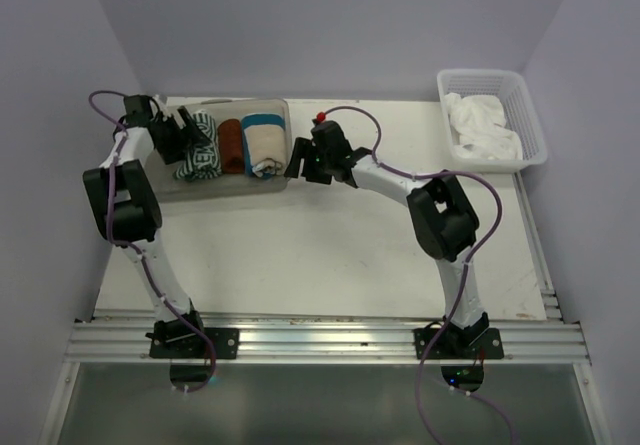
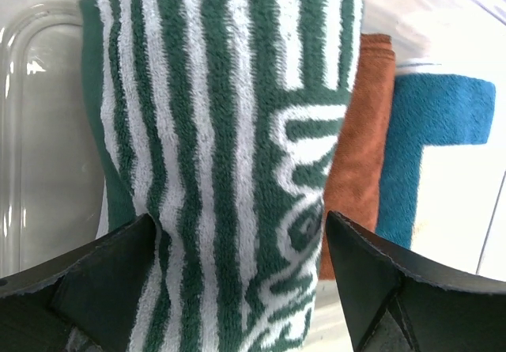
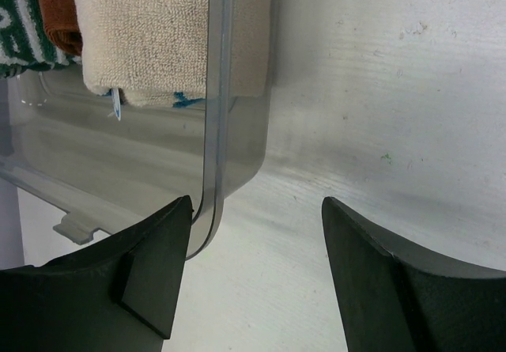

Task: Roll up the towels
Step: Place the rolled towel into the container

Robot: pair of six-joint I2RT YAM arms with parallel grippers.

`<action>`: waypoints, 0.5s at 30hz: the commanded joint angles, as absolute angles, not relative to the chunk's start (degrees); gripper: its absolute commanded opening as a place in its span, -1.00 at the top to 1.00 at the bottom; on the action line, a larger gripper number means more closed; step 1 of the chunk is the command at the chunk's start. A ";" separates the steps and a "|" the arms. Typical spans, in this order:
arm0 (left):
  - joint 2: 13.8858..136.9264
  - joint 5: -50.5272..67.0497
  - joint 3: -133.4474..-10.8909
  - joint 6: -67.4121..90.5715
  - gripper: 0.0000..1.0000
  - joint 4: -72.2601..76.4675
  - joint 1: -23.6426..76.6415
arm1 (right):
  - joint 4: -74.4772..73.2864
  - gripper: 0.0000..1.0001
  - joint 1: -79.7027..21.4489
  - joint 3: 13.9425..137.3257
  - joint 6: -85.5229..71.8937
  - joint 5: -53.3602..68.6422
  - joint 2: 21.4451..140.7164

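A clear plastic bin (image 1: 225, 189) at the back left holds three rolled towels side by side: a green-and-white striped one (image 1: 203, 153), a brown one (image 1: 231, 145) and a beige one with blue trim (image 1: 265, 147). My left gripper (image 1: 188, 137) is inside the bin, open wide, with its jaws straddling the striped towel (image 2: 221, 130). The brown towel (image 2: 368, 130) and the blue trim (image 2: 431, 146) lie to its right. My right gripper (image 1: 298, 161) is open and empty just outside the bin's right corner (image 3: 215, 130), low over the table. The beige towel (image 3: 142, 35) lies behind the wall.
A white basket (image 1: 533, 115) at the back right holds a heap of unrolled white towels (image 1: 483, 130). The white table (image 1: 330, 255) stretches between the bin and the basket. Purple walls close in the sides and back.
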State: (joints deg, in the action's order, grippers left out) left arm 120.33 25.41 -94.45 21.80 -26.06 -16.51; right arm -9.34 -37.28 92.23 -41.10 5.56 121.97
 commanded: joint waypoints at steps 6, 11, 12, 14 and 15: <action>117.96 23.13 -98.26 21.19 -0.93 -26.62 -16.88 | -9.84 -0.42 -37.53 90.88 -40.61 5.10 116.11; 115.85 17.42 -102.48 18.37 -0.99 -34.35 -16.88 | -9.32 -0.43 -37.62 89.21 -40.69 5.10 114.26; 114.27 16.71 -102.22 18.28 -0.99 -34.89 -16.88 | -9.49 -0.43 -37.62 88.95 -40.61 4.49 114.00; 112.25 15.48 -101.17 18.28 -0.99 -35.07 -16.88 | -9.40 -0.43 -37.62 88.25 -40.52 4.13 113.03; 110.15 15.29 -99.68 18.19 -0.99 -35.16 -16.88 | -9.58 -0.43 -37.62 88.16 -40.43 3.78 112.77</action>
